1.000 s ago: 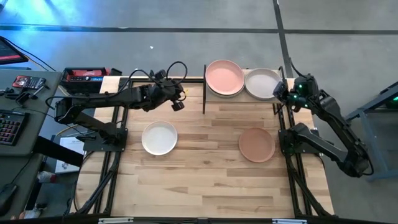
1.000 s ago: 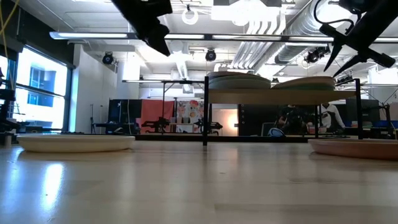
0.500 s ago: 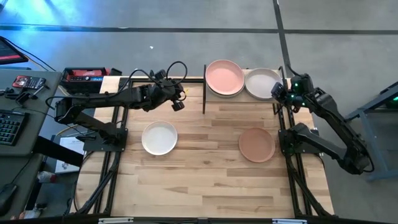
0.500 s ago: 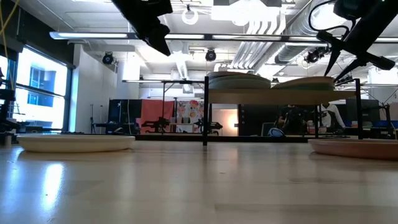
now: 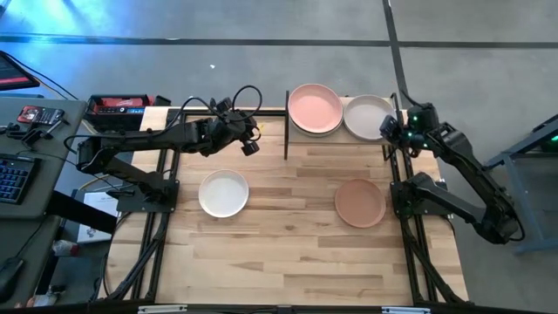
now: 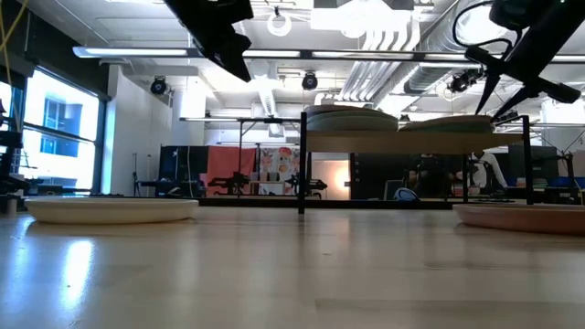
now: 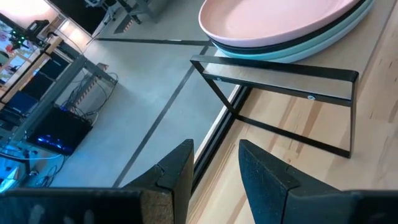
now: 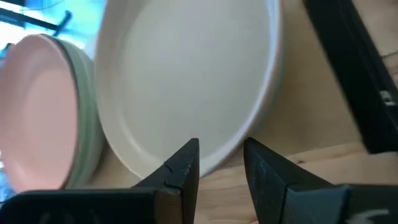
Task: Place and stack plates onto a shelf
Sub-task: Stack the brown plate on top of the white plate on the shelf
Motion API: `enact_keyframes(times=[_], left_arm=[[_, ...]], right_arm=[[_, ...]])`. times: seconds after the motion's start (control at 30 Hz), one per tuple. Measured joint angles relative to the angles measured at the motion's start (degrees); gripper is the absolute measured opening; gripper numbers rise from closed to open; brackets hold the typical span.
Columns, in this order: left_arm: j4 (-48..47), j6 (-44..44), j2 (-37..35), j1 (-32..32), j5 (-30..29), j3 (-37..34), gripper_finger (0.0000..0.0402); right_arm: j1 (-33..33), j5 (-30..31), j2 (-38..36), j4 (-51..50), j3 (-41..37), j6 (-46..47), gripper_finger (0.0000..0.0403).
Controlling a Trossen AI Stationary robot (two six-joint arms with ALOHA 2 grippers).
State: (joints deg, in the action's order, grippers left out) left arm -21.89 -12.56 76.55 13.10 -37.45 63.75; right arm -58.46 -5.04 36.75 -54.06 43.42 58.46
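The shelf (image 5: 342, 137) stands at the table's far edge on black posts. It carries a stack topped by a pink plate (image 5: 315, 108), with dark and pale green plates under it (image 7: 292, 46), and beside that a cream plate (image 5: 366, 116). A white plate (image 5: 224, 193) and a salmon plate (image 5: 360, 202) lie flat on the table. My right gripper (image 5: 390, 131) is open at the cream plate's right rim (image 8: 217, 163), one fingertip on each side of it. My left gripper (image 5: 250, 146) is open and hovers left of the shelf, above the table. My right gripper comes slanting down from the table's right at the cream plate's rim (image 8: 231, 152), one finger over the plate's inside and one outside it. I cannot tell whether either finger touches the rim. The plate lies flat on the shelf.
The shelf's black posts (image 5: 287, 122) and frame bar (image 7: 280, 78) stand close to both grippers. Left of the table are a keyboard, a red case (image 5: 118, 105) and cables. Bare wood stretches between the two table plates and toward the near edge.
My right gripper has moved down a little at the cream plate on the shelf. The cream plate's right side has come down a little; the other plates have stayed where they were.
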Motion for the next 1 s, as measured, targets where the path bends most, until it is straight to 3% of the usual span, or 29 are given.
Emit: enact_keyframes(times=[0.2, 0.5, 0.73, 0.9, 1.0], left_arm=[[-0.1, 0.1, 0.0, 0.0, 1.0, 0.0, 0.0117], [-0.1, 0.5, 0.0, 0.0, 1.2, 0.0, 0.0117], [-1.0, 2.2, 0.0, 0.0, 1.2, 0.0, 0.0117], [-7.2, 8.8, 0.0, 0.0, 1.8, 0.0, 0.0117], [-11.9, 14.1, 0.0, 0.0, 4.5, 0.0, 0.0117]], right_arm=[[0.0, -6.0, -0.8, 6.3, 0.0, 0.0, 0.0103], [0.0, -7.1, -1.3, 0.7, 0.0, -1.5, 0.0103], [0.0, -11.0, -3.0, 3.0, 0.0, -3.0, 0.0103], [1.6, -21.3, -4.0, 3.7, 0.0, -3.5, 0.0103], [5.3, -24.0, -4.4, 2.8, 0.0, -3.0, 0.0103]])
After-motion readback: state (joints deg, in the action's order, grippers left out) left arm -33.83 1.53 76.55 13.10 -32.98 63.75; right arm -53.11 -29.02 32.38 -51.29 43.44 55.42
